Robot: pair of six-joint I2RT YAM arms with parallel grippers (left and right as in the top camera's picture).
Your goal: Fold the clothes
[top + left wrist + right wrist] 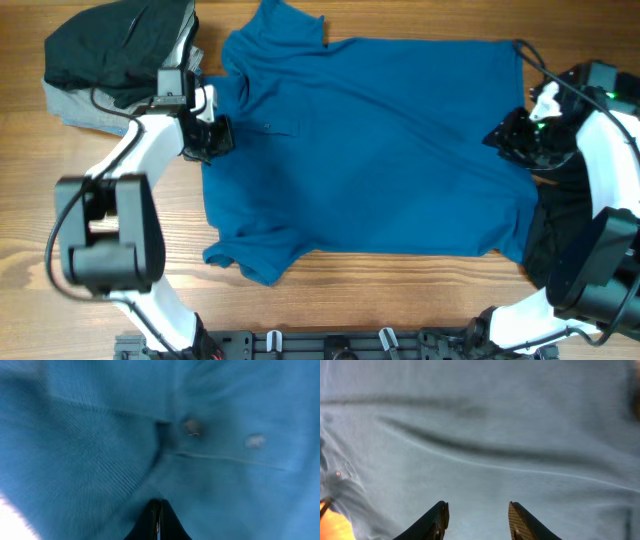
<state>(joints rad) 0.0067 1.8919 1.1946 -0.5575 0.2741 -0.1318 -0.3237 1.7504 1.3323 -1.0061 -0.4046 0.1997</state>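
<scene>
Pinching the large deep-blue short-sleeved collared fabric shirt [380, 150] beside its buttoned placket with the left gripper [208, 135], with fingers pressed tight together on a fold of cloth. Hovering the right gripper [505, 135] over the opposite hem edge with fingers parted, gripping nothing. Lying spread flat across the wooden table [330, 290], collar end nearest the stacked black and pale grey folded garments [110, 50].
</scene>
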